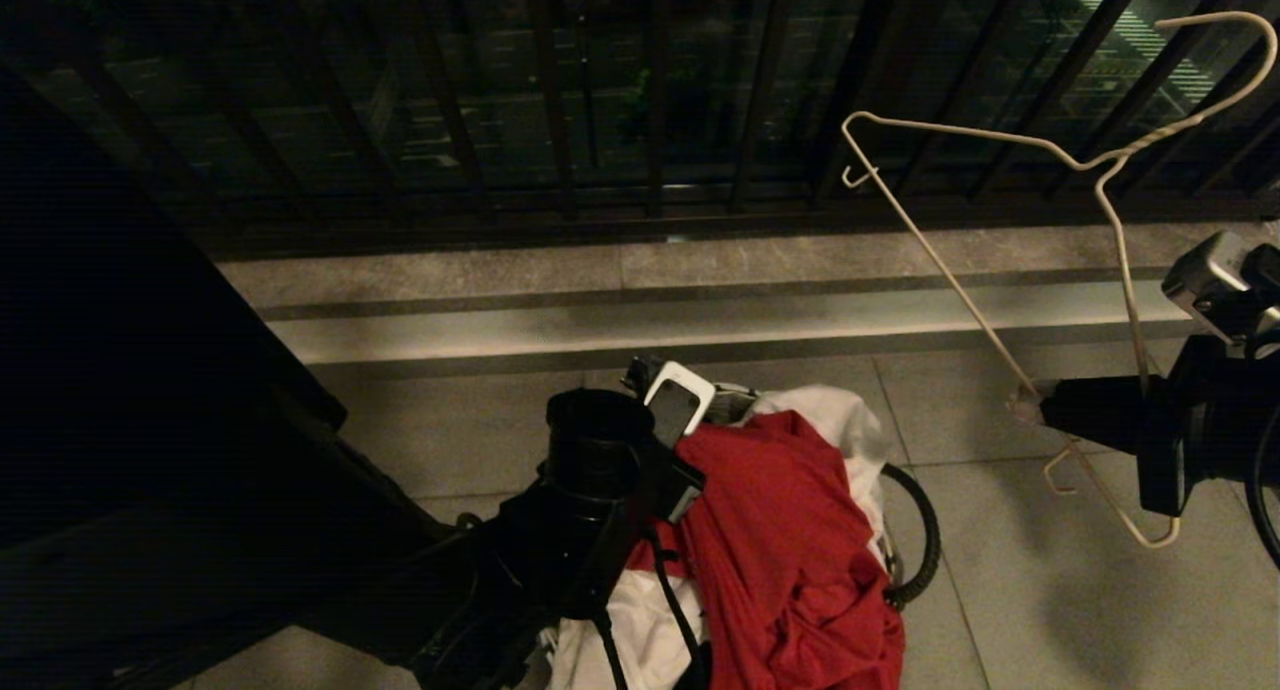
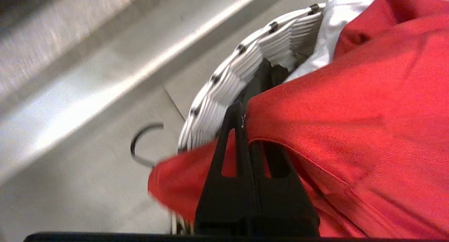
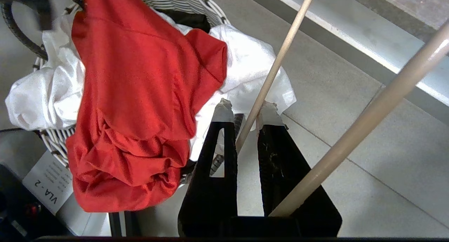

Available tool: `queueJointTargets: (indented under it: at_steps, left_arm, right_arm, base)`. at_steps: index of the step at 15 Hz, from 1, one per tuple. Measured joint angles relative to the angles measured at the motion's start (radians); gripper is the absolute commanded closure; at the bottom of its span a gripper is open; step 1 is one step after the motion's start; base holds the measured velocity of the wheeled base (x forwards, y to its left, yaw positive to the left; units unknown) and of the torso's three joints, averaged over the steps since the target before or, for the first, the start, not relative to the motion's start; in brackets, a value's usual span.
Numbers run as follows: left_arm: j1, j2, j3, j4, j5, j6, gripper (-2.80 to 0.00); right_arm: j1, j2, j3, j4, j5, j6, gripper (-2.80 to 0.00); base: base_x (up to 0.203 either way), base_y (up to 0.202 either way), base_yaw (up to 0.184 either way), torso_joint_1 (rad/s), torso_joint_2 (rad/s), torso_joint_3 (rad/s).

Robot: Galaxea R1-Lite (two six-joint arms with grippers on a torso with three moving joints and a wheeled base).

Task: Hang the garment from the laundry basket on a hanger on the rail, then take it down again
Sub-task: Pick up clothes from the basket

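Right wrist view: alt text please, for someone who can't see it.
The right gripper is shut on a bar of the thin white wire hanger above a grey tiled floor. Beside it, the red T-shirt drapes over white cloth in the small round woven laundry basket.

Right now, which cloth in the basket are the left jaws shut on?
The red garment, lying on top; the left gripper pinches its edge. The white cloth beneath it is untouched.

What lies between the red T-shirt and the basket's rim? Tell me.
White cloth lies between the red T-shirt and the laundry basket rim, spilling over the rim on both sides. The right wrist view shows it best; the head view shows it too.
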Motion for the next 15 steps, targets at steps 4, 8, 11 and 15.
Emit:
queueJointTargets:
  at_steps: [4, 8, 11, 15]
  left_arm:
    - [-0.004, -0.153, -0.027, 0.358, -0.053, -0.261, 0.00]
    - [-0.018, -0.272, -0.143, 0.747, -0.136, -0.517, 0.00]
    - [-0.038, -0.334, -0.208, 0.947, -0.163, -0.654, 0.00]
    - [-0.043, -0.368, -0.224, 0.954, -0.225, -0.666, 0.00]
  right_arm:
    - [0.001, 0.000, -0.013, 0.000, 0.000, 0.026, 0.00]
    - [0.002, 0.006, -0.031, 0.000, 0.001, 0.058, 0.00]
    - [0.009, 0.028, -0.057, 0.000, 0.001, 0.103, 0.00]
    - [0.013, 0.054, -0.082, 0.000, 0.008, 0.133, 0.00]
  base:
    - [0.000, 0.000, 0.000, 0.000, 0.00, 0.000]
    - [0.000, 0.000, 0.000, 0.000, 0.00, 0.000]
    - [0.000, 0.000, 0.000, 0.000, 0.00, 0.000]
    - [0.000, 0.000, 0.000, 0.000, 0.00, 0.000]
